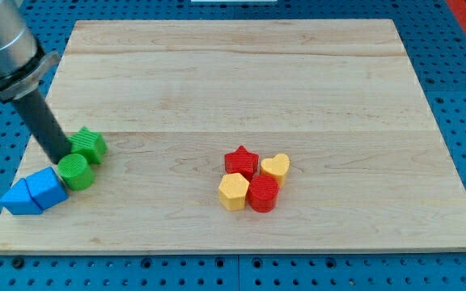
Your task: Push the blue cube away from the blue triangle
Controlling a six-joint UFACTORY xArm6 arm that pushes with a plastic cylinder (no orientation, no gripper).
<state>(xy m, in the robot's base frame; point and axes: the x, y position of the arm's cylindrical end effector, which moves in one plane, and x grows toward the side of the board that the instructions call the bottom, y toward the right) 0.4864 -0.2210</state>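
Observation:
The blue cube (pixel 48 188) sits near the board's lower left corner, touching the blue triangle (pixel 19 199) on its left. My tip (pixel 61 157) is just above the cube, at its upper right, beside the green cylinder (pixel 75 171). The dark rod rises from there toward the view's top left.
A green star (pixel 90 145) lies just above and right of the green cylinder. A cluster of a red star (pixel 240 161), yellow heart (pixel 276 168), yellow hexagon (pixel 233 191) and red cylinder (pixel 263 193) sits lower centre. The wooden board (pixel 241 73) has its left edge close to the blue blocks.

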